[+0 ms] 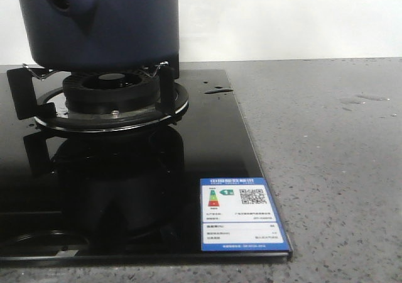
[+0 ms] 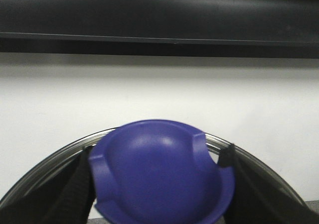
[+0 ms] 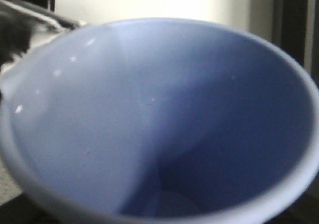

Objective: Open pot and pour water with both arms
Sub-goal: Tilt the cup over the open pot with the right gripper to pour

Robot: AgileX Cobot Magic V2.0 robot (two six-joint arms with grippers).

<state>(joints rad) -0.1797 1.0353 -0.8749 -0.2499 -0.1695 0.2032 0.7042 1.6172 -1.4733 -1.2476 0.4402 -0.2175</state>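
The dark navy pot (image 1: 113,25) sits on the stove grate at the top left of the front view, its stubby handle (image 1: 72,3) facing me and its top cut off by the frame. In the left wrist view my left gripper (image 2: 157,181) is shut on the lid's blue knob (image 2: 159,159), black fingers (image 2: 70,194) on either side. The lid's metal rim (image 2: 50,159) curves behind them. A light blue cup (image 3: 149,119) fills the right wrist view, mouth toward the camera. Its rim hides my right gripper's fingers. Neither arm appears in the front view.
The burner (image 1: 113,91) and black grate prongs stand on a glossy black glass cooktop (image 1: 207,144) with an energy label (image 1: 242,214) at its front right corner. Grey speckled counter (image 1: 326,157) lies to the right, with small water drops (image 1: 364,98). A white wall is behind.
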